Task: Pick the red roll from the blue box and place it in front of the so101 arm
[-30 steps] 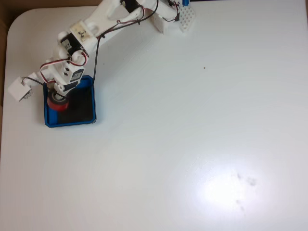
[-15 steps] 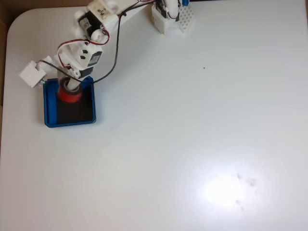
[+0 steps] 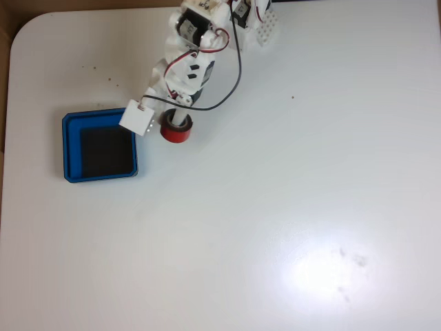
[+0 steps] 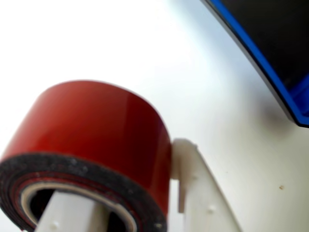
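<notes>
Holding the red roll (image 3: 176, 129), the end effector (image 3: 178, 123) sits in the upper-left part of the fixed view, just right of the blue box (image 3: 100, 175). I read the grip from the wrist view: one white finger (image 4: 67, 217) goes through the hollow core, the other finger (image 4: 203, 193) presses the red outer side, so it is clamped on the roll's wall. Roll is outside the box, over the white tabletop (image 3: 275, 207). The so101 arm (image 3: 196, 48) reaches down from the top edge. Box corner (image 4: 270, 63) shows upper right in the wrist view.
</notes>
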Tool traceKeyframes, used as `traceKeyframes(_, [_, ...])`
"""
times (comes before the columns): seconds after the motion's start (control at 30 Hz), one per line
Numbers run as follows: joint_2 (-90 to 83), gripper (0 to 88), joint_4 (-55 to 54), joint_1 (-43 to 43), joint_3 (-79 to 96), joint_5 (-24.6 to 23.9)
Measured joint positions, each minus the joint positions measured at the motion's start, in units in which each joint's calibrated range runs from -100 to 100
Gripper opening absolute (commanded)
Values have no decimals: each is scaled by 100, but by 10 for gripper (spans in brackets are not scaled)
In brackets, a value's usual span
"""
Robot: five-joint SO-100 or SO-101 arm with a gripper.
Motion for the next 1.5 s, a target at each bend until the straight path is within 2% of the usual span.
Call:
traceKeyframes(0.2, [-576,7,0,-831,816,0])
traceKeyframes(0.63, [-644,7,0,-2385,1632,0])
traceKeyframes(0.8, [-644,7,0,-2672,1883,0])
traceKeyframes(1.5, [-542,7,0,-2672,2224,0])
